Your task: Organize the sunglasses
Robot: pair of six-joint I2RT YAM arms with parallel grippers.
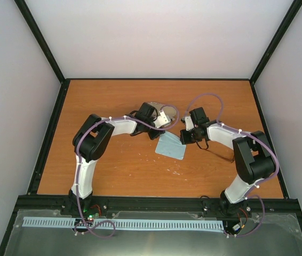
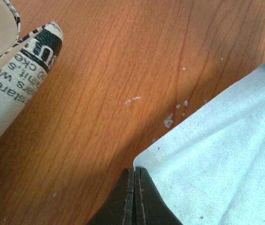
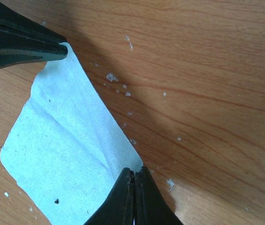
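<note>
The left tool (image 2: pixel 134 172) and right tool (image 3: pixel 133 171) each pinch fully closed on a corner of the cloth (image 3: pixel 67 145).

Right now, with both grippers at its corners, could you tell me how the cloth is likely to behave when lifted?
The cloth looks thin and creased, so it will probably sag between the left gripper and right gripper. It seems very light, likely lifting easily. Pinched only at the corners, it may slip free.

Matt pale-blue cloth (image 3: pixel 67 140) lies on smooth, grained wooden table (image 3: pixel 207 70).
</note>
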